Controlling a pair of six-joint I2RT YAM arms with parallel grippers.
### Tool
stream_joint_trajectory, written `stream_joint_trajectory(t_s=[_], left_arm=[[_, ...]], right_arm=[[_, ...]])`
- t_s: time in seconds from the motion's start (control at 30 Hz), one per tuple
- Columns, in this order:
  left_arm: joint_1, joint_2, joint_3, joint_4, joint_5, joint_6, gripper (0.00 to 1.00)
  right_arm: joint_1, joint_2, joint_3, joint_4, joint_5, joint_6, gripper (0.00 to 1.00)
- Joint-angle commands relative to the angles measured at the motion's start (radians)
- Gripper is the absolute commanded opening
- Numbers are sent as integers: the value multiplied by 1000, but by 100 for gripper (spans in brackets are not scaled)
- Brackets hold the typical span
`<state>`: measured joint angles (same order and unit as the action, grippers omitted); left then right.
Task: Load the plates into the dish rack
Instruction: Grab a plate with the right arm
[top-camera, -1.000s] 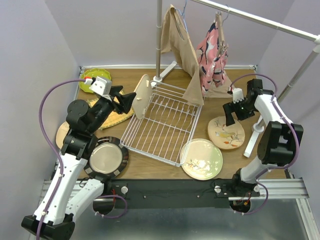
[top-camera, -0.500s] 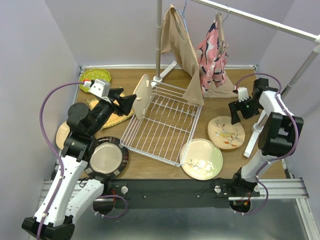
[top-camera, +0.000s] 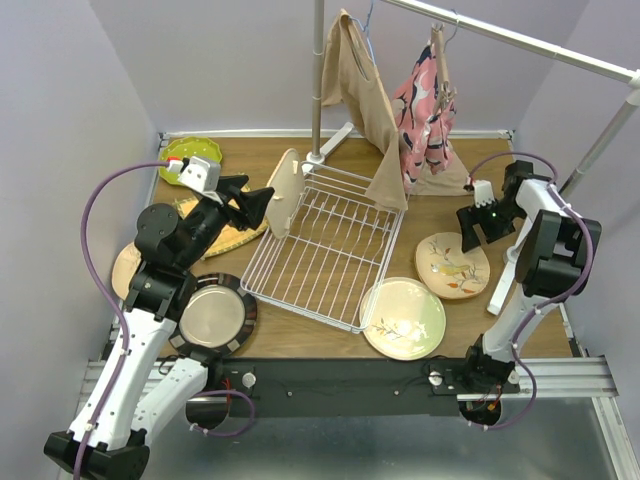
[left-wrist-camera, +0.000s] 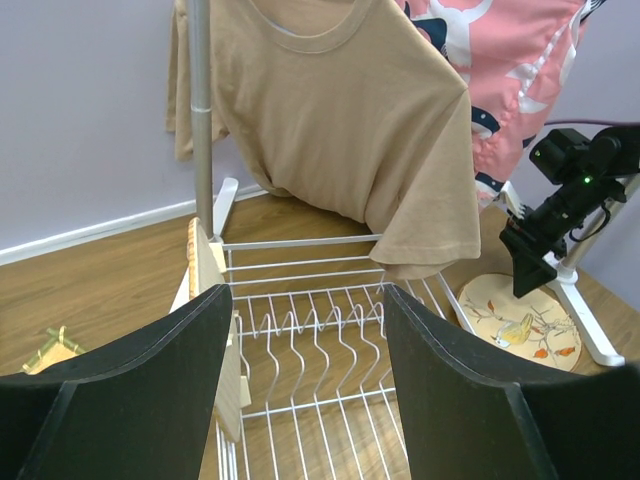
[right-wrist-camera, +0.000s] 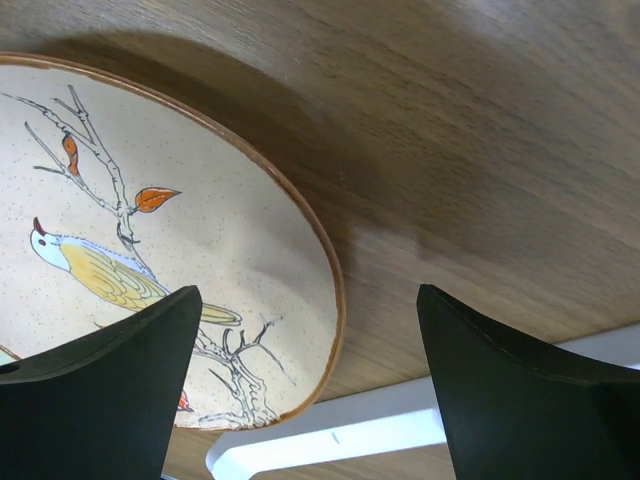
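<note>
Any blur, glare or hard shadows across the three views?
Top view: sharp, even light, only a mild sheen on the dark-rimmed plate. Left wrist view: rack and shirt crisp, own jaws near-black. Right wrist view: bird plate in focus, soft shadow on the table along its rim.

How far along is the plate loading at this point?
One cream plate stands in the rack, the open left gripper beside it. The open right gripper hovers over the tan plate. Left to load: at least that one, the lime plate, dark-rimmed plate and pale-green plate.
</note>
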<state>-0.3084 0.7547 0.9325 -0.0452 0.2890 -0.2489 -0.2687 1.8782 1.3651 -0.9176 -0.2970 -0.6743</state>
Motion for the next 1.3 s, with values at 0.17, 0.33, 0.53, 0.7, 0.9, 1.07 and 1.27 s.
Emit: stream_joint_trajectory(t_s=[0.17,0.33,0.53,0.7,0.9,1.07,1.27], left_arm=[[3,14,-6,31,22,-7,71],[2,11,-6,31,21,-10,72],[2,12,-14,31,21,-16,71],[2,12,-11,31,22,-13,71],[2,8,-12,25,22,-15,71],[3,5,-14,24,21,-18,71],[2,1,-14,24,22,-23,71]], right_arm=[[-7,102,52,-41,-71,-16,90],[-7,145,68,-75,-94,-22,79],[-7,168,57,-75,-103,-24,61],[-7,173,77,-75,-106,-16,42],[-7,174,123,-72,-129,-1,17],[-7,151,144,-66,-151,-4,6],[-7,93,172,-60,-186,15,1]])
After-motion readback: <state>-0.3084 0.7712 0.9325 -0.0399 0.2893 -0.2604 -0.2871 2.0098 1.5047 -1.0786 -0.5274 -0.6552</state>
